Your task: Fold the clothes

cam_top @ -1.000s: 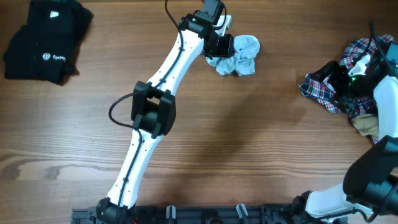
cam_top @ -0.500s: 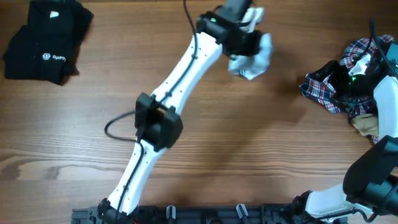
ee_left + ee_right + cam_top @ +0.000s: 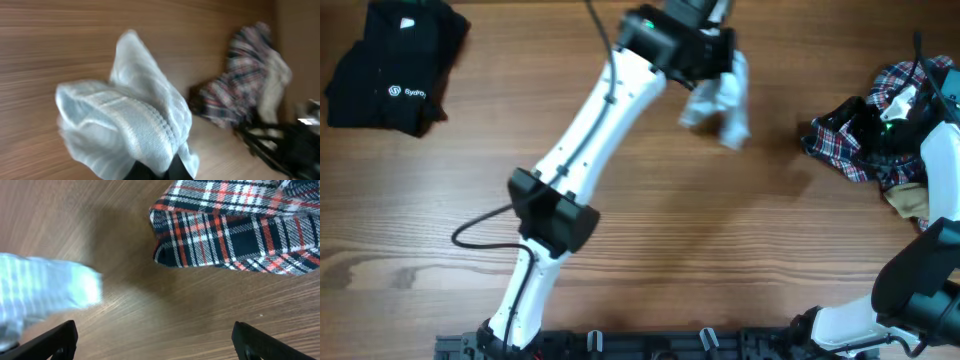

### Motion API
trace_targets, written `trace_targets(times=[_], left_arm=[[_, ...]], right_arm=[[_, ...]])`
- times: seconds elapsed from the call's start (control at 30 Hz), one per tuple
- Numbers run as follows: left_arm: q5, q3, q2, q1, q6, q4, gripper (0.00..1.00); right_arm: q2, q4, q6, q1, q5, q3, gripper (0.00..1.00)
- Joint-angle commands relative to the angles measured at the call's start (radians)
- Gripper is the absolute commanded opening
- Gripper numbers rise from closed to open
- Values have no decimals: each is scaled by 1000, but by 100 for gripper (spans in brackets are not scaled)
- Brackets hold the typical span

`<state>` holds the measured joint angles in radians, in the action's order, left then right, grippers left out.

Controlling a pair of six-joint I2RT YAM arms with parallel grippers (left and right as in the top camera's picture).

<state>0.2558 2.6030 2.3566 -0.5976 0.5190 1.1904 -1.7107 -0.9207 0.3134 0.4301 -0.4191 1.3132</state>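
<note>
step: spread small pale-blue striped cloth garment (image 3: 725,100) | left gripper (image 3: 156,167) clamps it, dangling over wooden table (image 3: 720,230) far side | right gripper (image 3: 155,342) wide, near plaid shirt (image 3: 235,230) | tip: lower gently, lay flat, uncrumpled

folded garments (image 3: 390,65) back-left | small garment (image 3: 722,95) back-centre | shirt (image 3: 840,145) right

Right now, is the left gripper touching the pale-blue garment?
Touching. The left wrist view shows the left gripper with jaws pinched shut on the pale-blue garment, fabric bunched above them; overhead, it hangs from that gripper.
</note>
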Motion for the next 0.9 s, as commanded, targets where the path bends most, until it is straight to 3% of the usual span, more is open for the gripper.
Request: trace_targets(times=[0.0, 0.13, 0.3, 0.4, 0.63, 0.77, 0.87], left_arm=[[32, -101, 72, 55, 26, 15, 4], [26, -220, 133, 93, 66, -24, 4], [40, -233, 137, 101, 71, -79, 4], [132, -229, 122, 40, 73, -148, 4], [137, -94, 75, -115, 76, -150, 4], [223, -89, 45, -80, 122, -161, 4], [207, -90, 45, -8, 103, -54, 4]], right_arm=[[32, 8, 29, 0, -16, 1, 99], [59, 7, 31, 0, -15, 1, 99], [86, 21, 54, 0, -6, 1, 99], [86, 23, 54, 0, 34, 1, 99], [86, 20, 51, 0, 87, 1, 100], [86, 18, 41, 0, 91, 1, 100], [86, 13, 41, 0, 91, 1, 100]])
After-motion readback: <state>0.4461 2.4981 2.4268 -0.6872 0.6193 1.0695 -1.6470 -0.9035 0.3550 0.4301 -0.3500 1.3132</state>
